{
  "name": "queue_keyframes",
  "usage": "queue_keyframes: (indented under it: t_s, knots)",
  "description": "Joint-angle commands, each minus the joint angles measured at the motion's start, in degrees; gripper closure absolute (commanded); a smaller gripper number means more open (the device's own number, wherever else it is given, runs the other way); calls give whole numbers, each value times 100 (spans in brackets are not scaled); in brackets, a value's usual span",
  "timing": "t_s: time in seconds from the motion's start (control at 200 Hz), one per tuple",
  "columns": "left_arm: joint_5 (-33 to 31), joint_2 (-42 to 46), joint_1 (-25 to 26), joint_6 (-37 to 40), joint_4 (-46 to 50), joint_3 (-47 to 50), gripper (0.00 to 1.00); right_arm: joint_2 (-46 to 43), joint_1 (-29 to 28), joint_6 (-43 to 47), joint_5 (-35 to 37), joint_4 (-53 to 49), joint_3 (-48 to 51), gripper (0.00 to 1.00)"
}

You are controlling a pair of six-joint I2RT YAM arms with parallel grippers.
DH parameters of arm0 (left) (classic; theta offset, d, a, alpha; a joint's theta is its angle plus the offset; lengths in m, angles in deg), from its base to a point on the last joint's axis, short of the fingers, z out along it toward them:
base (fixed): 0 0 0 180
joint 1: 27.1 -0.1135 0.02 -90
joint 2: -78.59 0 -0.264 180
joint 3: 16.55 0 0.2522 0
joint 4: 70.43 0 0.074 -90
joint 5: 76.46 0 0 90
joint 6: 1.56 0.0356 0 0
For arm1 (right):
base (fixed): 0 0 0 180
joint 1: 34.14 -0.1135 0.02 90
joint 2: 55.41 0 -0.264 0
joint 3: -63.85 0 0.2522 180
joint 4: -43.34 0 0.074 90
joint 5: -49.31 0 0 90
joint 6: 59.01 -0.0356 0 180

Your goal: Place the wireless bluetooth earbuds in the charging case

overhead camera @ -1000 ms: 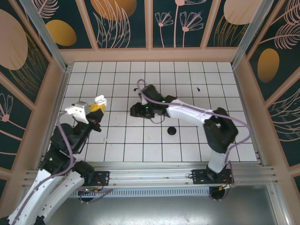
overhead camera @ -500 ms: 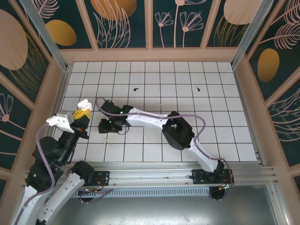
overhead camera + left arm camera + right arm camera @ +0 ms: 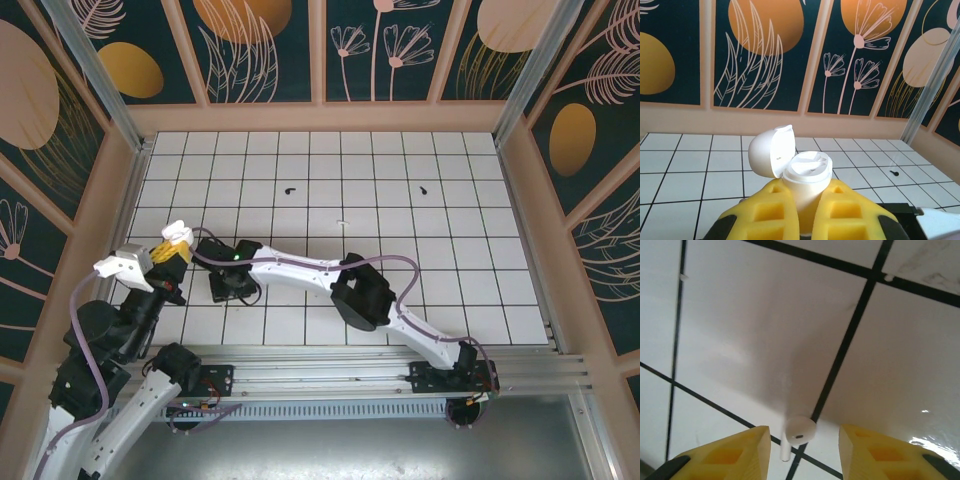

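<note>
Top external, Mia: where do the grippers sit?

Left gripper (image 3: pixel 172 247) is clenched on the case (image 3: pixel 178 232). Right gripper (image 3: pixel 228 285) sits low, just beside it. Two black earbuds, one (image 3: pixel 290 190) and another (image 3: pixel 424 188), lie well beyond both grippers and well apart from each other.

Left wrist?

Case stands upright between the yellow fingers (image 3: pixel 775 210), with its lid (image 3: pixel 771 155) hinged open to the left. One black earbud lies on a tile ahead and to the right of the gripper.

Right wrist?

Its fingers stand parted, grasping nothing. A white earbud (image 3: pixel 799 430) lies on the tiles between them, across a black grid line, touching neither finger.
</note>
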Motion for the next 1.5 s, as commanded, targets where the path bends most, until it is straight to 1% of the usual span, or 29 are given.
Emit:
queue_keyframes:
  t_s: [0.0,0.21,0.445,0.52,0.691,0.891,1.026,1.141,1.231,1.316,1.431,1.496]
  knots:
    - [43,-48,15,-72,-116,30,100,159,-13,-31,286,-290,-201,61]
    - [19,-49,8,-72,-104,30,100,251,-13,46,287,-243,-315,63]
    - [41,-46,8,-79,-81,52,100,136,-51,156,288,-327,-223,71]
    - [36,-48,8,-89,-88,55,100,6,-49,242,287,-266,0,72]
    - [67,-71,9,-149,-91,51,100,-413,12,660,739,-323,664,72]
    - [122,-125,8,-200,-142,101,100,-1126,295,974,1205,-323,1538,72]
    - [159,-127,7,-262,-225,177,100,-1587,357,981,1131,37,1996,72]
    - [151,-127,14,-255,-241,180,100,-1791,216,1255,624,673,2293,72]
    - [126,-127,15,-218,-206,149,100,-1640,2,1697,486,849,2129,69]
    - [107,-119,10,-187,-148,105,100,-1190,-212,2073,494,533,1469,64]
    - [52,-75,10,-168,-84,52,100,-603,-311,2192,553,11,634,56]
    - [3,-27,10,-155,-55,37,100,-394,-329,2125,761,-221,357,51]
